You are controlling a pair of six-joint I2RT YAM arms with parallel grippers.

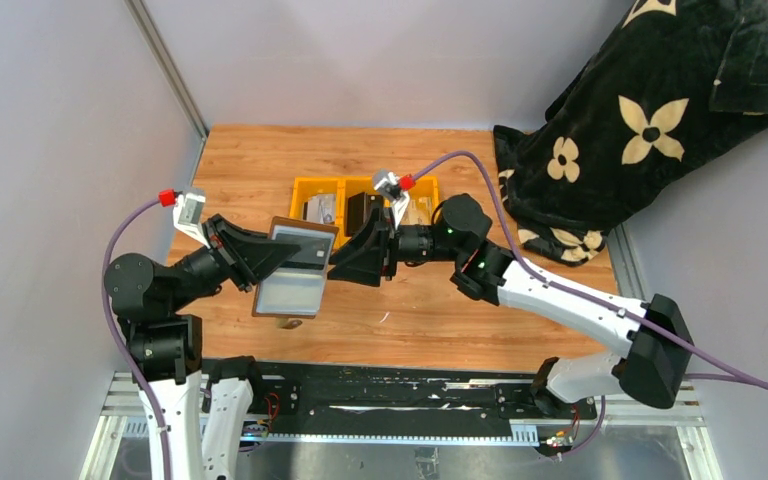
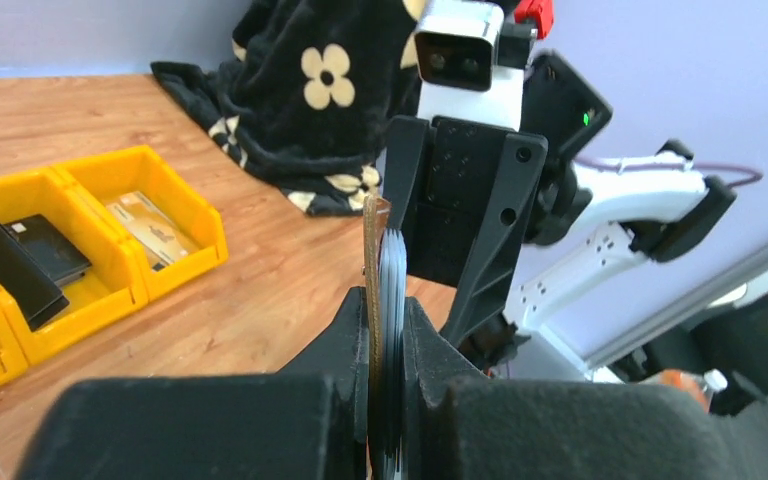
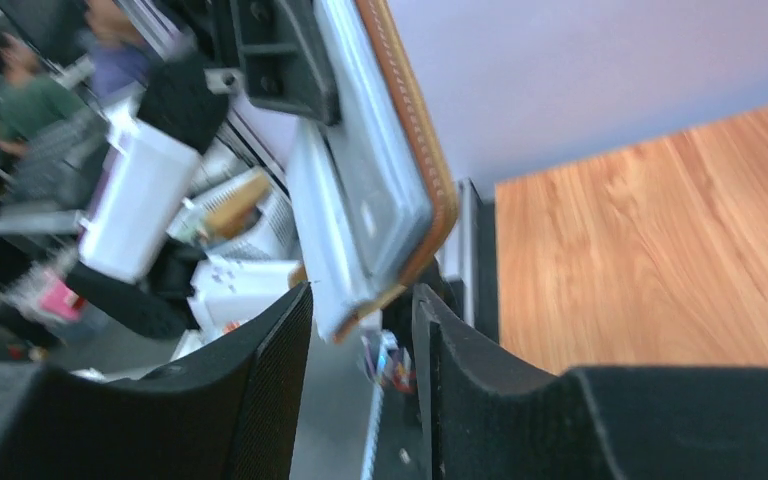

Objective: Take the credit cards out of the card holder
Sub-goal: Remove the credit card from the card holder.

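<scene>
Holder spot: card holder (image 1: 295, 268) is held open up off the surface (image 1: 410, 310), between the two arms, grey inside turned toward the top camera.
Left jaws: clamped together on the holder's left edge. From the left wrist it's seen edge-on, with brown leather and grey layers pinched between them.
Right jaws: apart, with the holder's right edge just beyond the fingertips. No pinch can be made out there.
Long axis: the open holder runs roughly far-to-near in the top view, crosswise to the line between left arm (image 1: 175, 275) and right arm (image 1: 560, 300).
Direction: the holder lies dead ahead of the right jaws, so the pull would fall to that side.
Credit cards: a paler slab (image 3: 325, 240) is seen within the leather rim. It's probably a card, but can't be called for sure. Other things are lying in the yellow bins (image 1: 315, 183): black ones (image 2: 20, 262) and a tan one (image 2: 150, 228).
Next move (guess): the right jaws get shut on the card only, leather left out, then drawn straight away from the left arm.
</scene>
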